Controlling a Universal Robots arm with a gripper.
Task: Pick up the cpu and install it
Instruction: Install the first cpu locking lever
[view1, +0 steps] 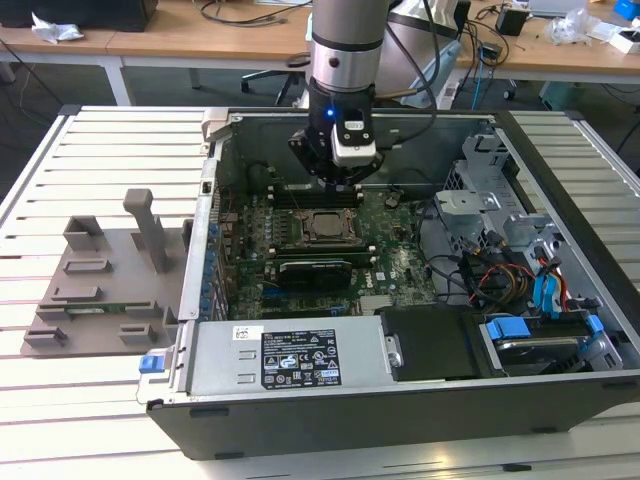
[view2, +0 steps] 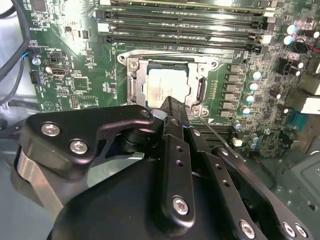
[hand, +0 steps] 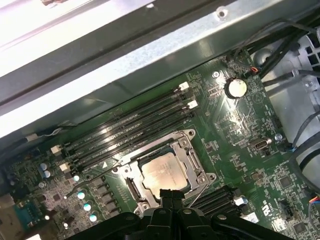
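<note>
Inspecting from the slatted worktop (view1: 100, 150) inward: carries a grey tray (view1: 100, 290) at the exterior view's left and the open computer case (view1: 400, 410) beside it. Inside the case, over the green motherboard (view1: 400, 265), hangs from the arm with fingers pressed together and clamped on nothing: the end effector (view1: 342, 180).

Risks, judged from this position:
- Striking the case wall or the cable bundles at the exterior view's right, given a wide sideways move at this low height.
- Scraping the motherboard or the memory slots (hand: 130, 130) lying just beside the socket, given any descent off centre.
- Catching on the metal socket frame (view2: 131, 87), standing close around the chip; likely cause, closed fingertips dragging across its edge.
- Marking or tilting the cpu (view2: 167, 87), or bending contacts beneath it, if pressed down with the narrow closed tips or nudged sideways. Cannot tell whether fully level in its seat.

Position of the task's thing: lies flat inside the socket frame, silver top facing up, in both wrist views. Sits directly below and slightly ahead of the closed fingertips; in the second wrist view, overlapped at its near edge by the tip. Cannot tell whether touching or just above; appears apart in the exterior view, near but with a gap.
</note>
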